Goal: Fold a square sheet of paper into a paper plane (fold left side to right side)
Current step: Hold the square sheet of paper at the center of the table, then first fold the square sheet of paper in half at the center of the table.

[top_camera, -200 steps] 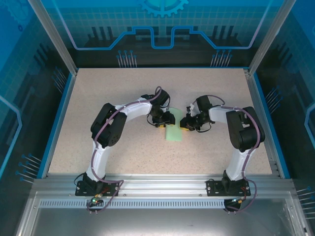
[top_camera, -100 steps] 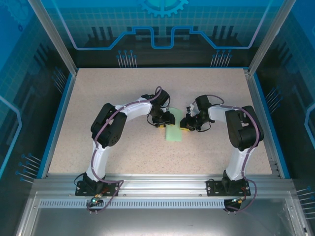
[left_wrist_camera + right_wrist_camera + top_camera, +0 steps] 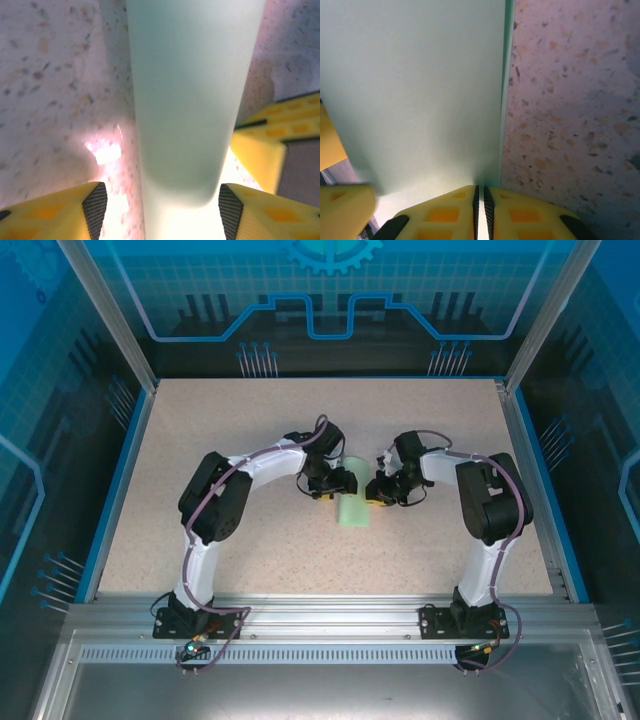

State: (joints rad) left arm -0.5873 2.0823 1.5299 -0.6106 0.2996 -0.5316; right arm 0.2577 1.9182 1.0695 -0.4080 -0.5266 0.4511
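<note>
- Speckled table [image 3: 230, 430] carries the square sheet of paper [image 3: 352, 508] at its centre.
- We judge the left-to-right fold under way: the sheet arches over, uncreased, and later folds remain.
- Right gripper [image 3: 480, 200] pinches the sheet's edge; left gripper [image 3: 162, 212] stands wide, straddling the curl.
- Both grippers sit close together, so we expect crowding.
</note>
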